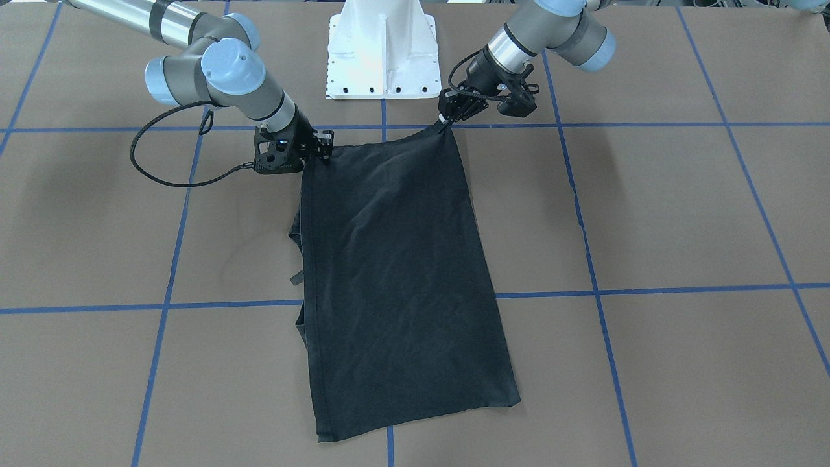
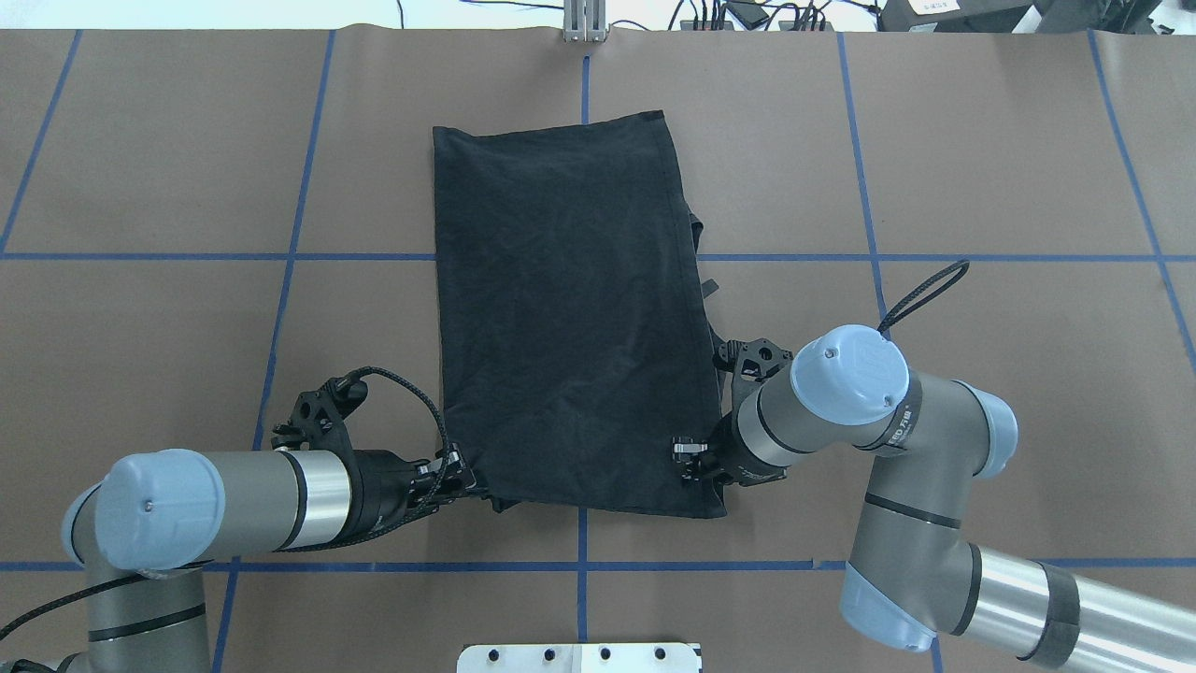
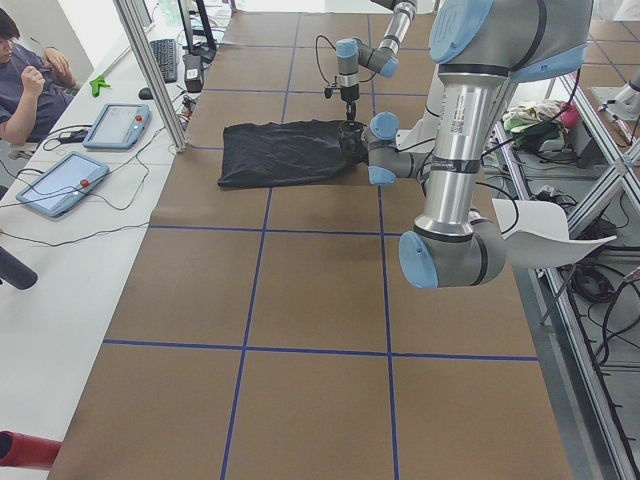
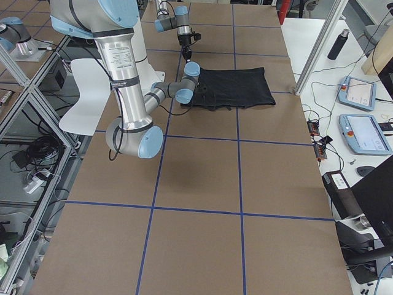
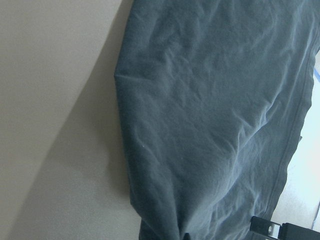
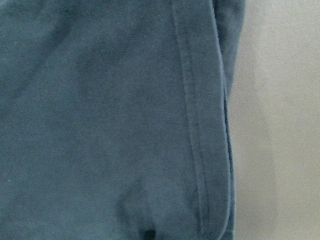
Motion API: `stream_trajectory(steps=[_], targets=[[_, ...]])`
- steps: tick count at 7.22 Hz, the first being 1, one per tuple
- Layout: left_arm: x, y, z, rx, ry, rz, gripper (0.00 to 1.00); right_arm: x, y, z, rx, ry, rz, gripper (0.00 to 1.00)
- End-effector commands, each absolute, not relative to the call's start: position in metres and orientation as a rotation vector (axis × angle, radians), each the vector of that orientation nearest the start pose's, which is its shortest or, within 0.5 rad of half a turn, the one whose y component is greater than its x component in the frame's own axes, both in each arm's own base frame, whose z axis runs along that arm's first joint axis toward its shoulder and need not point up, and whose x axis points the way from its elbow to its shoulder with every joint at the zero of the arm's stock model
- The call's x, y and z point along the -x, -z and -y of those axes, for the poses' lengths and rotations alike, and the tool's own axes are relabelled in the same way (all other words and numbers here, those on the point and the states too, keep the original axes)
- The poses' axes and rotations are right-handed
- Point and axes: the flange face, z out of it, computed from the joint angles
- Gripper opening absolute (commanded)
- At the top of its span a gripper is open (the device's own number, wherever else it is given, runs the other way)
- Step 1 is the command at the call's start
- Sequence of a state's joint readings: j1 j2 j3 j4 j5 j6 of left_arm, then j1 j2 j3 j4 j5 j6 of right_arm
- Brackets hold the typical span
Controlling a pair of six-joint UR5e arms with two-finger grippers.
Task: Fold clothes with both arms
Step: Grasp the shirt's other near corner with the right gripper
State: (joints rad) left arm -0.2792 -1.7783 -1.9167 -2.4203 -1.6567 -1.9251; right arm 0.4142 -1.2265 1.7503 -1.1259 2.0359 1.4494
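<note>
The black T-shirt (image 1: 395,259) (image 2: 561,308) lies on the brown table (image 1: 681,207) folded into a long narrow rectangle, plain side up, no logo showing. My left gripper (image 1: 446,121) (image 2: 464,479) is shut on the shirt's near corner, and the cloth there is drawn up into a point. My right gripper (image 1: 324,150) (image 2: 690,458) is closing on the other near corner, beside the hem. Dark fabric (image 5: 210,125) (image 6: 100,100) fills both wrist views, with a stitched hem (image 6: 200,125) in the right one. A bit of sleeve and a tag poke out from under the hem side (image 1: 297,259).
The white pedestal base (image 1: 382,52) (image 2: 579,657) stands just behind the shirt's near edge. Blue tape lines (image 1: 681,290) grid the table. Beyond the far edge is a bench with tablets (image 3: 62,180) (image 4: 362,132), cables and a seated person (image 3: 25,85).
</note>
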Motion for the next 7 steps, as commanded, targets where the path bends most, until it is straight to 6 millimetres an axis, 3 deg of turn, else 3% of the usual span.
stream_trajectory(steps=[1,2,5,7], targets=[[-0.480,-0.290,0.267,0.125,0.465,-1.415,0.00,0.526,-0.334,0.328,0.157,-0.042,1.027,0.15],[-0.480,-0.290,0.267,0.125,0.465,-1.415,0.00,0.526,-0.333,0.328,0.153,-0.042,1.030,0.02],[-0.470,-0.279,0.264,0.127,0.458,-1.440,0.00,0.519,-0.328,0.328,0.154,-0.039,1.052,0.00],[-0.469,-0.287,0.264,0.127,0.464,-1.413,0.00,0.497,-0.339,0.309,0.259,0.016,1.057,0.00]])
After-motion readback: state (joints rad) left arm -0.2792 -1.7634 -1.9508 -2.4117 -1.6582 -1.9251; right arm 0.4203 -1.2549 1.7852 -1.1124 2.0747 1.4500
